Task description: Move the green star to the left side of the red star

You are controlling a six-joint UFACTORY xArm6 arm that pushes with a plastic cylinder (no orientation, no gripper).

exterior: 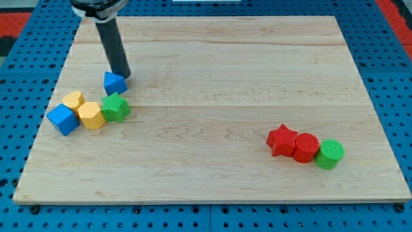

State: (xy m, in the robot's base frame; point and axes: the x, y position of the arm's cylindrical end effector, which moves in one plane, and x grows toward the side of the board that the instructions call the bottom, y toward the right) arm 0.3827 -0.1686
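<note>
Green star (116,107) sits near the counter's (212,58) left edge, roughly mid-height, at the right end of a small cluster. Going left to right: blue cube (62,119) closest to the left edge, then two yellow blocks, one (73,100) a bit toward the far edge & one hexagon-ish (91,115) touching the green star's left side; a small blue block (114,82) lies just beyond the star toward the far edge. No pincer on this rig, so nothing to release or clench, just a rod; my tip (121,75) is touching or just behind that small blue block's far-right side, i.e. up & very slightly right of the green star w/ the blue block between them. Wide bare stretch of counter follows, then near the right edge, toward the near side: red star (282,141), red cylinder (305,147) touching it, green cylinder (329,154) touching that. Key relation: the goal spot, just left of the red star, lies far right & slightly nearer than the green star, so my tip prob. needs to get round to the star's left/far-left side first; the yellow hexagon crowds that side, so it may get dragged along.
</note>
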